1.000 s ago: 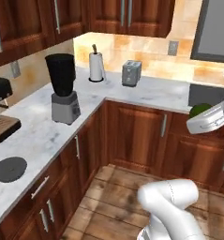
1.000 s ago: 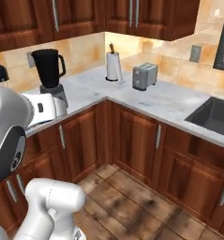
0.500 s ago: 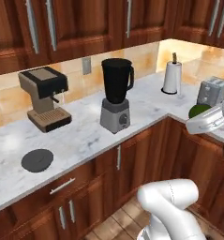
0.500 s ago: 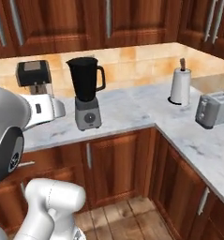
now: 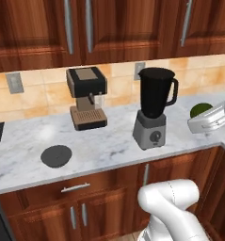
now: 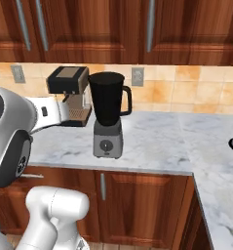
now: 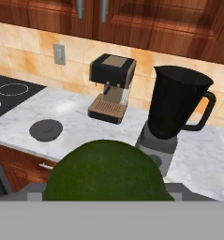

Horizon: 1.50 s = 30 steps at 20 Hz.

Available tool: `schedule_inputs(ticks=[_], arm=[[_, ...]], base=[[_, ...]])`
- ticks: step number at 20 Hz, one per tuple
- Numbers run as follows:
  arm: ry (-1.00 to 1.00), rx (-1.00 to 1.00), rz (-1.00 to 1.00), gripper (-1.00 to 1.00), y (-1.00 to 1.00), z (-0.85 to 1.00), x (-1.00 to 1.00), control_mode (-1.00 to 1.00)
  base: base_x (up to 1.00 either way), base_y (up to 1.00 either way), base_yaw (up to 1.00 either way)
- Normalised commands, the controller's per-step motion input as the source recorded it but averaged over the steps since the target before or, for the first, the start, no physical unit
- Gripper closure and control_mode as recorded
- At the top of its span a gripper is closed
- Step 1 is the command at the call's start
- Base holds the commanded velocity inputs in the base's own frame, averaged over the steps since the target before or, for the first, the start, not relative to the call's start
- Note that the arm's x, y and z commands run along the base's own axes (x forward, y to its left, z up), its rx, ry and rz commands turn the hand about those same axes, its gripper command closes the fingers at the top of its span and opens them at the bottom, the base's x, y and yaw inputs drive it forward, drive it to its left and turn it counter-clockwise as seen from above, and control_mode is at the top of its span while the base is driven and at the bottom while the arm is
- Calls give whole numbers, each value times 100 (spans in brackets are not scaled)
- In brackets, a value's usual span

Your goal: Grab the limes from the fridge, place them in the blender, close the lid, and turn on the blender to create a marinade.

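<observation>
While there's plenty on the marble surface [image 5: 109, 150], none of it has readable writing: no brand or label on any appliance that I can make out, and the blender's knob has no legible marks either.

Going left to right in the left base view: a black stovetop [image 7: 10, 96] cuts into the far left end of the surface, clearer in the hand view with its ring outlines. Next, the lid [image 5: 56, 155] lies flat near the front edge, well apart from everything else. Behind it and to the right, the coffee machine [image 5: 87, 97] sits against the back edge, to the right of a wall outlet [image 5: 14, 83]. Then the blender [image 5: 154, 108] stands upright around the middle of the surface, jar top uncovered, handle pointing right, with a second outlet [image 5: 139, 70] on the tiles behind it.

At the right edge of that view the gripper [image 5: 209, 117] hangs above the surface, and a lime [image 5: 200, 109] sits in it. The fingers are spread wide around the lime, which bulges up big and green at the bottom of the hand view.
</observation>
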Motion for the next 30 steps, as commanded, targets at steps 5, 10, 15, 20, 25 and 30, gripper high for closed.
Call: schedule_inputs(ticks=[5, 10, 15, 20, 25, 30], arm=[[0, 0, 0, 100, 0, 0, 0, 100], [0, 0, 0, 100, 0, 0, 0, 100], [0, 0, 0, 100, 0, 0, 0, 100], [0, 0, 0, 100, 0, 0, 0, 100], [0, 0, 0, 100, 0, 0, 0, 100], [0, 0, 0, 100, 0, 0, 0, -100]], base=[[1, 22, 21], [35, 48, 2], [55, 27, 6], [34, -47, 10], [7, -6, 1], [0, 0, 0]])
